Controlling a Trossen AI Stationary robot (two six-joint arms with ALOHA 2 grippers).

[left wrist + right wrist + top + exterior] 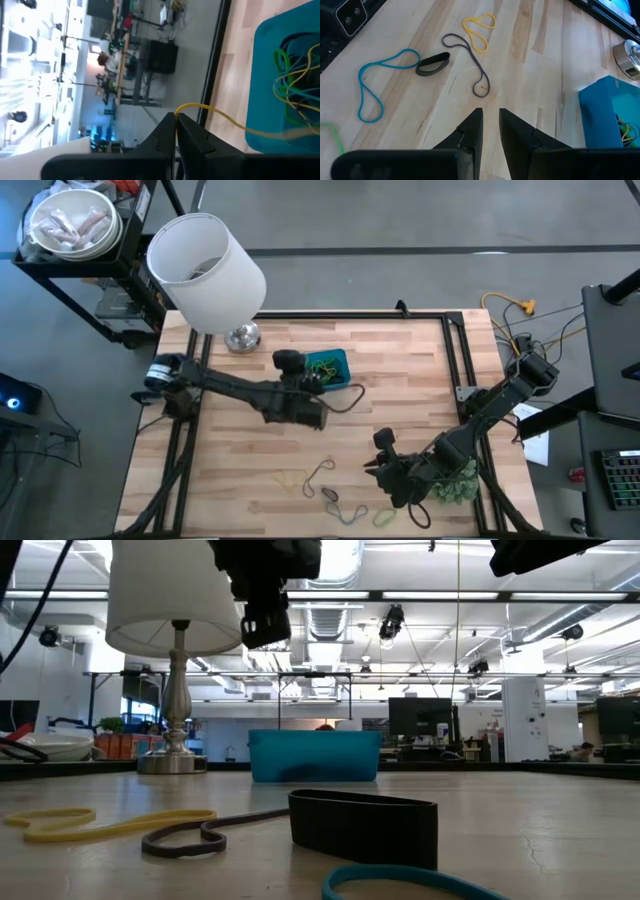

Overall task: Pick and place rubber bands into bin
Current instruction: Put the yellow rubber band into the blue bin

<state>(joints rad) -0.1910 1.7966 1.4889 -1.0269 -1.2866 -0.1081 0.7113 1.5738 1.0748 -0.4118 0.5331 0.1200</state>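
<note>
left tool (176,120): closed on a yellow band (215,113), just beside the bin (333,366) | right tool (490,122): slightly open, seemingly empty, above tabletop (400,380) | loose rubber bands (470,55): near front edge

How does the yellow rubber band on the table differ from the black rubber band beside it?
The yellow rubber band is a thin cord lying flat in a pinched figure-eight shape; the black rubber band is a wide strip standing on its edge as a flattened oval. The yellow one lies farther from the blue rubber band; the black one almost touches it. Both rest loose on the wooden table, outside the blue bin.
</note>
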